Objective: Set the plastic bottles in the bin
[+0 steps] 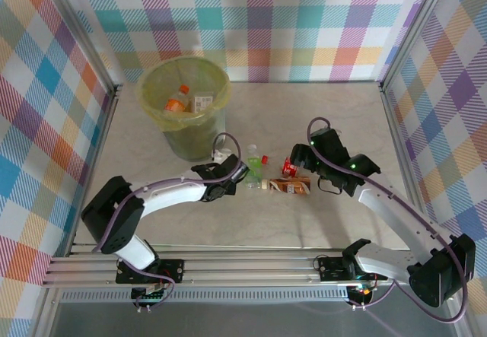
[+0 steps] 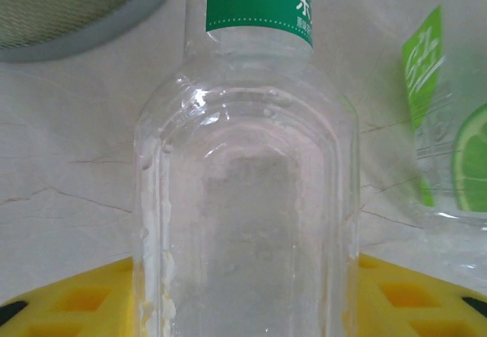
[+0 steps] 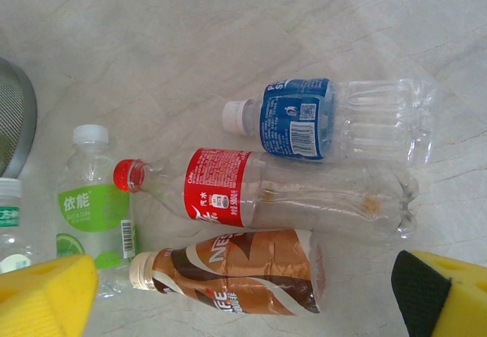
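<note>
Left pincer (image 2: 243, 300) straddles a clear bottle with a green label (image 2: 243, 223). One yellow pad sits against each flank of the bottle's lower body. Whether it has clenched or merely brackets the bottle, I cannot tell. The bottle lies on the desk (image 1: 342, 124) with its label end towards the bin (image 1: 190, 143), and the grip falls on the wide, ribbed part of the body. That part looks like the stiffest place to squeeze thin plastic.

Just beside it lies a lime-labelled bottle (image 3: 93, 215) with a white cap, close enough that a careless lift might nudge it. Beyond that lie three more bottles, side by side with their caps the same way. They are a red-labelled bottle (image 3: 289, 196), a blue-labelled bottle (image 3: 335, 120) above it in the right wrist view, and a brown coffee bottle (image 3: 236, 272) below it. All of them are crushed or dented, so they rest flat and are unlikely to roll.

Right pincer (image 3: 245, 293) hangs over this group, released, with its pads spread wide to either side of the brown bottle and nothing between them. It seems to be lined up for its own pick.

The bin stands near the left arm's reach, at the far left of the desk. It is lined with a yellow-green bag and already holds a few bottles, among them an orange-capped bottle (image 1: 179, 100). Five bottles remain outside it, so the job is partly done.
</note>
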`<control>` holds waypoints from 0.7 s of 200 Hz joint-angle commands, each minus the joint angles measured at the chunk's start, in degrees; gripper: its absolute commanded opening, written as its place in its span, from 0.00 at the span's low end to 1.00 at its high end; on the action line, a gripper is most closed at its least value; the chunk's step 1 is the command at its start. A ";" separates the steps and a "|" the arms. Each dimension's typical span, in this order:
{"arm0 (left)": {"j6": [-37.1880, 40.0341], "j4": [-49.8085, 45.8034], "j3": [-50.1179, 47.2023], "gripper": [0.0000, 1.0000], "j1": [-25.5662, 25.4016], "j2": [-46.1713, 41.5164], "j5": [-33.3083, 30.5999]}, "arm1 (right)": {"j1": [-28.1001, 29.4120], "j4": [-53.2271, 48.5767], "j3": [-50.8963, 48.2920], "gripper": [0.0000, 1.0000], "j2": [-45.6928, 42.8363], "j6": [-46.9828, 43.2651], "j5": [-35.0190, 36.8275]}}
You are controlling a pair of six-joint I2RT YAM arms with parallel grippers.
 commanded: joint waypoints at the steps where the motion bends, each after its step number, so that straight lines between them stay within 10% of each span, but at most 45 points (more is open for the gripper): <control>1: -1.52 -3.86 1.12 0.35 -0.60 -5.16 -3.28 | -0.21 0.32 -0.29 1.00 -1.60 -0.27 0.26; 140: 6.69 -0.78 9.46 0.32 -2.18 -17.53 12.32 | -0.20 0.66 -1.87 1.00 -4.76 0.00 2.45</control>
